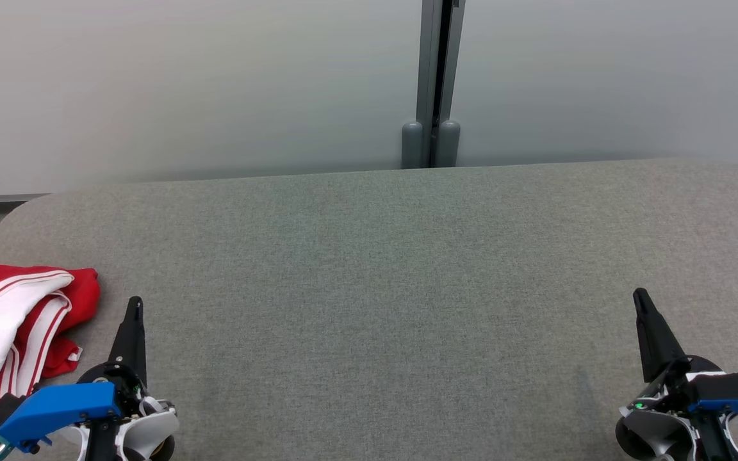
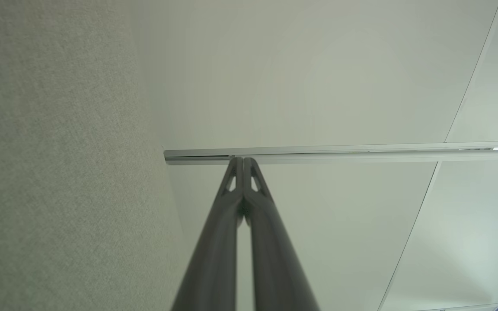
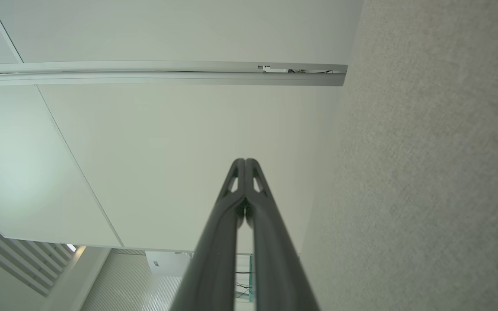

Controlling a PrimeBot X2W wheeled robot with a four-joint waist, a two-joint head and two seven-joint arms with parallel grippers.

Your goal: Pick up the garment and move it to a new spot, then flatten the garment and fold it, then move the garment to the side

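Nearest, lower left: left hand [image 1: 135, 301], clenched on nothing, dark fingers pressed together, pointing up over the grey fabric worktop [image 1: 369, 275]. Lower right: right hand [image 1: 639, 293], likewise clenched and empty. Crumpled at the worktop's left edge, just beside the left hand, clear of its fingertips: red garment [image 1: 16, 333] with white stripes. Behind: pale wall panels [image 1: 183, 83], grey post [image 1: 432, 83].

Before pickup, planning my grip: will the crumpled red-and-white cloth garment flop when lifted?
Probably: the crumpled red-and-white cloth garment lies in loose folds, so it should drape. Pushed over the grey woven surface, it would likely bunch, not slide.
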